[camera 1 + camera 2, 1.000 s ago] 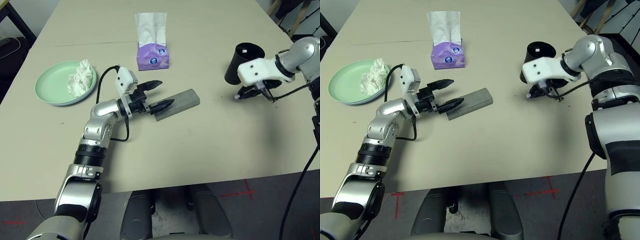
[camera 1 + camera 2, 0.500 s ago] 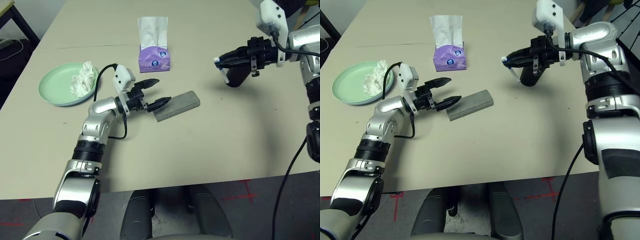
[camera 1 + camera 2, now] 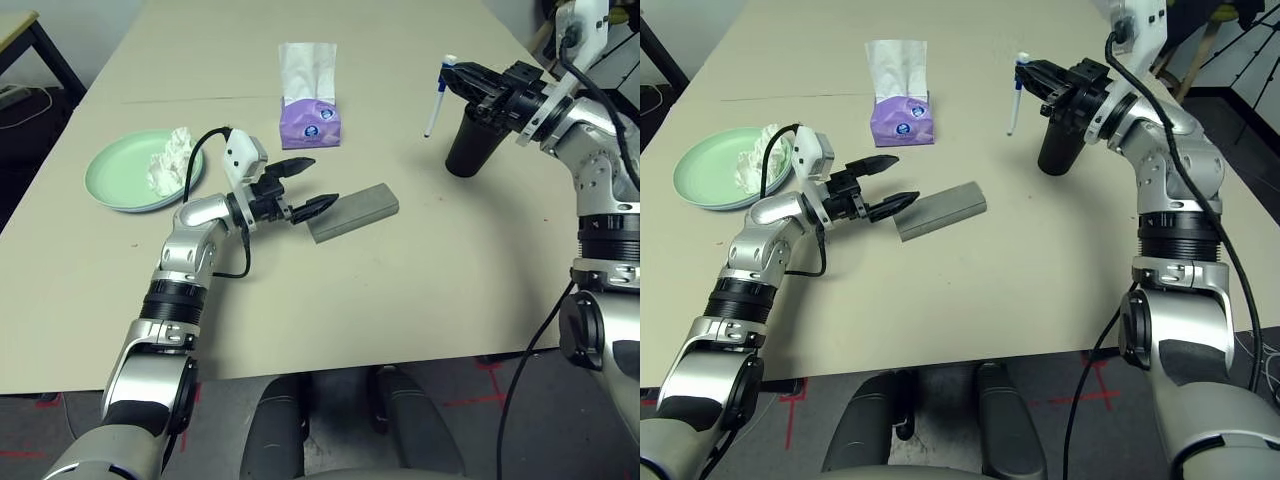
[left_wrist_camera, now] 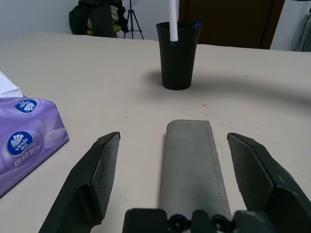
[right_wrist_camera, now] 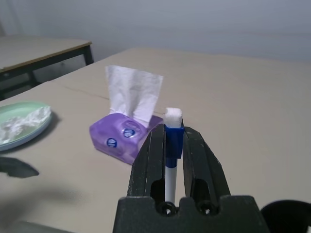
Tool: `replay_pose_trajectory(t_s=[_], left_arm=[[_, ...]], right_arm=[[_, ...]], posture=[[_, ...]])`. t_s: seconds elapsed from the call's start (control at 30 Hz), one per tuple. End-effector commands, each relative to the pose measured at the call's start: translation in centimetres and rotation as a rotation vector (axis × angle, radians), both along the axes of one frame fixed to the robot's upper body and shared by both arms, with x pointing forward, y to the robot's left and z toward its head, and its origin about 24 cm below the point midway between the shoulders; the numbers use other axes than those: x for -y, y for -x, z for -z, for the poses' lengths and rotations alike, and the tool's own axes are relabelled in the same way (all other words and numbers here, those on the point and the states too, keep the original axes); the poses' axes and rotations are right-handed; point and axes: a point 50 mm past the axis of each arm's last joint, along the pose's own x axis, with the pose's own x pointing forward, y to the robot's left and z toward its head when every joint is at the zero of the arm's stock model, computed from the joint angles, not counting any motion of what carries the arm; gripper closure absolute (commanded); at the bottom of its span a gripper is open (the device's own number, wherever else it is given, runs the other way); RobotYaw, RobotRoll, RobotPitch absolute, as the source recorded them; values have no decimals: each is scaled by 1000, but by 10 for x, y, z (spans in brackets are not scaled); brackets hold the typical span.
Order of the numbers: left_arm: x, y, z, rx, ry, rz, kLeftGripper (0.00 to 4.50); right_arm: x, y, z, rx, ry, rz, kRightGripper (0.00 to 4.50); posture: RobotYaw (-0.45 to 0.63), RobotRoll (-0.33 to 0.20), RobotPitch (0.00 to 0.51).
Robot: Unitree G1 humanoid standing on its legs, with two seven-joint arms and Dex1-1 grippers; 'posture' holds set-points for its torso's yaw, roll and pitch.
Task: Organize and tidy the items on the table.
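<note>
A grey glasses case lies mid-table. My left gripper is open at its near end, one finger on each side, not touching it. My right gripper is shut on a white blue-tipped pen, which hangs tip down in the air just beside the upright black cup. A blue tip peeks over the cup's rim. At the left, a crumpled white tissue rests on the pale green plate.
A purple tissue box with a sheet sticking up stands behind the case. A dark-legged side table is at the far left corner. Bare beige table stretches between the case and the front edge.
My right arm has lifted the pen from the tabletop beside the cup and swung it up over the cup's left side. The left gripper has stayed open at the case.
</note>
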Motion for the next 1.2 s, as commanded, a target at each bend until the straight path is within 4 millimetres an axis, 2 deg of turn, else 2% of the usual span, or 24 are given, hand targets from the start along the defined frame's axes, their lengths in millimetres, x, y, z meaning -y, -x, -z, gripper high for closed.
replay_pose_trajectory(t_s=[0.03, 0.13, 0.33, 0.47, 0.7, 1.2], left_arm=[[3, 0, 3, -15, -14, 7, 0], [4, 0, 4, -17, -12, 8, 0], [3, -1, 0, -13, -12, 6, 0], [-1, -4, -7, 2, -16, -4, 0], [-3, -6, -10, 8, -17, -16, 0], [-1, -7, -10, 8, -16, -14, 0]], right_arm=[[2, -2, -5, 75, -56, 131, 4181], [-1, -4, -8, 116, -110, 186, 4181], [7, -9, -15, 136, -172, 330, 4181], [16, -10, -15, 123, -167, 382, 4181], [27, -10, -9, 98, -148, 476, 4181], [31, -9, -5, -26, -98, 524, 4181]], posture=[[18, 0, 126], [19, 0, 127], [25, 0, 125], [28, 0, 121], [26, 0, 118], [22, 0, 118]])
